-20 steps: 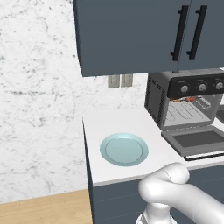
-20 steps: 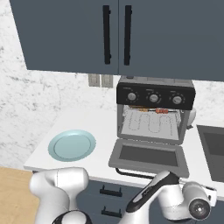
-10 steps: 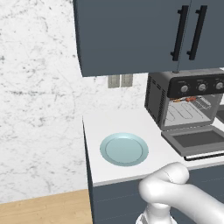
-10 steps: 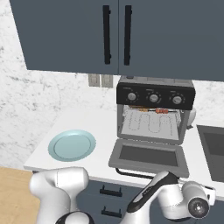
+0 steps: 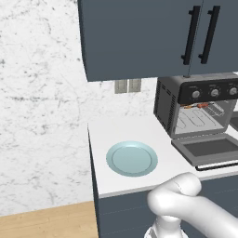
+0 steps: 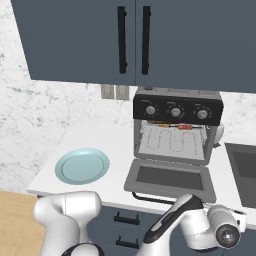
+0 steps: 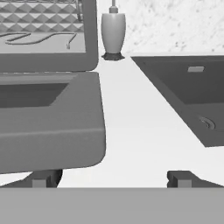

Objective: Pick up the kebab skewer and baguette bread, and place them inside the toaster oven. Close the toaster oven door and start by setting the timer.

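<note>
The toaster oven (image 6: 177, 107) stands on the counter with its drop-down door (image 6: 170, 177) lying open and flat. The kebab skewer (image 6: 175, 126), with its reddish and orange chunks, lies on the wire rack at the top of the cavity and also appears as skewer (image 5: 196, 106). The baguette bread is out of view. My gripper (image 7: 113, 180) is open and holds nothing. It sits low at the counter's front edge, just right of the open door (image 7: 48, 118). My hand (image 6: 222, 234) hangs in front of the counter, below the door's right corner.
An empty light blue plate (image 6: 81, 166) lies on the counter left of the oven. A grey soap dispenser (image 7: 113, 33) stands behind the oven's right side. A sink (image 7: 188, 92) is sunk into the counter to the right. Dark blue wall cabinets (image 6: 135, 40) hang above.
My hand has shifted only slightly at the counter's front. The oven, door, skewer and plate stay as they were.
</note>
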Motion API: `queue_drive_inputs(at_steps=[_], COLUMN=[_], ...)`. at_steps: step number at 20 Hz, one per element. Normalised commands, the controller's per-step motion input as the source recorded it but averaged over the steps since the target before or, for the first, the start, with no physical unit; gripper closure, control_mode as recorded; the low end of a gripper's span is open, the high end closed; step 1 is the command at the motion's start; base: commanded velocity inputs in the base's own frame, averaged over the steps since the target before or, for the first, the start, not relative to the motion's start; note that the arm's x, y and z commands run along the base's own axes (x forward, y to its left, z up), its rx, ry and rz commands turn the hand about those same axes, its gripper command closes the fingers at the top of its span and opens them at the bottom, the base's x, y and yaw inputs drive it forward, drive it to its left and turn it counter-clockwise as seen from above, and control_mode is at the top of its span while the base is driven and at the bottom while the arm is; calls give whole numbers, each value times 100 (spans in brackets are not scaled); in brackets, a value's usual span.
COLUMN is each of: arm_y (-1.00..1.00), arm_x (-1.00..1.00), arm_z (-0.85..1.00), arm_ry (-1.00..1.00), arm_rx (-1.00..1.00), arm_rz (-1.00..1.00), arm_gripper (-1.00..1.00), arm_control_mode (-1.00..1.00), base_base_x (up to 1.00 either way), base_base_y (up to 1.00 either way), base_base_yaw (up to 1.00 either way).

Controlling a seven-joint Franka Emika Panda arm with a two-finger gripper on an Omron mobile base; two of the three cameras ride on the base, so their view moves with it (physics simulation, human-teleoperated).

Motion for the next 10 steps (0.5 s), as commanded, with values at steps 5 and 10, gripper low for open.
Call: queue_drive_inputs(at_steps=[5,10], arm_y=[4,0], arm_x=[5,15], arm_z=[41,42], arm_ry=[-4,-2], arm_rx=[0,2], arm_rz=[0,0], arm_gripper=[-100,-100], arm_control_mode=[-100,-100], base_base_x=[0,0], base_base_y=[0,0], base_base_yaw=[0,0])
